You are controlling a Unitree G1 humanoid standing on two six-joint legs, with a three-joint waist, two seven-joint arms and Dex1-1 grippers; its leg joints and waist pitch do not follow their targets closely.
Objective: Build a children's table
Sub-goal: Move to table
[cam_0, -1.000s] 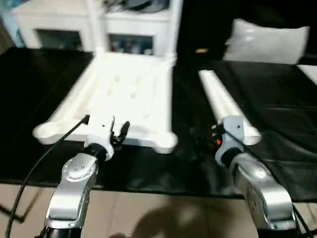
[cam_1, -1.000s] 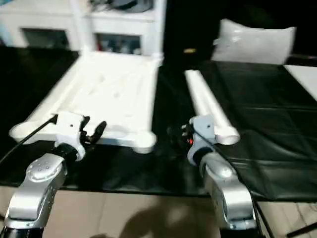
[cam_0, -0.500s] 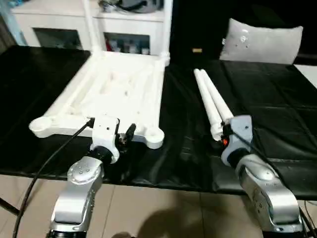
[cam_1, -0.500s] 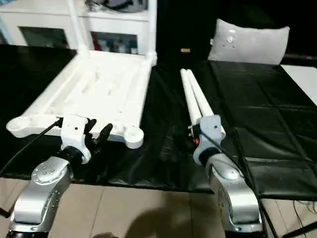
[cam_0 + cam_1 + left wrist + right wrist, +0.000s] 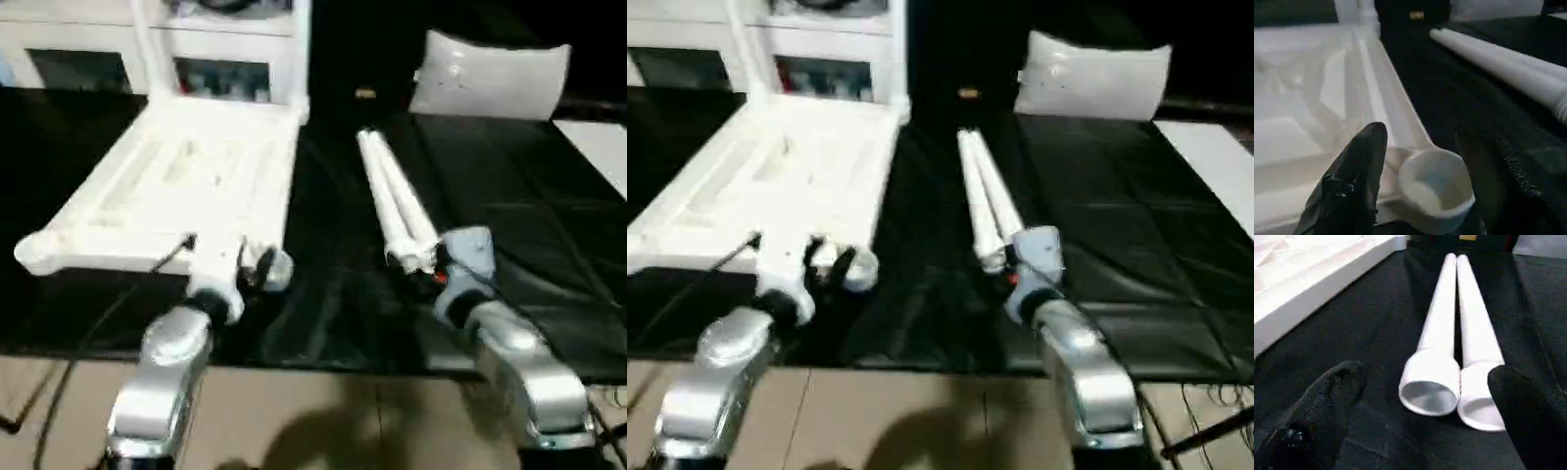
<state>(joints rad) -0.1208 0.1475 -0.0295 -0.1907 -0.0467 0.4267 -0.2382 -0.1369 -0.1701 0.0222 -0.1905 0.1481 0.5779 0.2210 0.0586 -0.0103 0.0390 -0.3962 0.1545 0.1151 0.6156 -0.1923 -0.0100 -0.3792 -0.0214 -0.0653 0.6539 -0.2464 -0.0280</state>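
The white tabletop (image 5: 167,181) lies upside down on the black-covered table, ribbed underside up. Its near right corner socket (image 5: 1435,183) sits between the spread fingers of my left gripper (image 5: 1422,142), which is open and not clamped on it. Two white legs (image 5: 397,196) lie side by side to the right of the tabletop, flared ends (image 5: 1430,387) toward me. My right gripper (image 5: 1427,374) is open just in front of those ends, one black finger (image 5: 1322,411) on either side, holding nothing.
A white cabinet with glass doors (image 5: 196,59) stands behind the tabletop. A pale cushion (image 5: 485,73) lies at the back right, and a white sheet edge (image 5: 600,147) at the far right. The table's front edge (image 5: 323,367) meets beige floor below my forearms.
The camera has shifted and tilted. My left gripper has come up to the tabletop's near right corner socket. My right gripper has moved right to the legs' flared ends.
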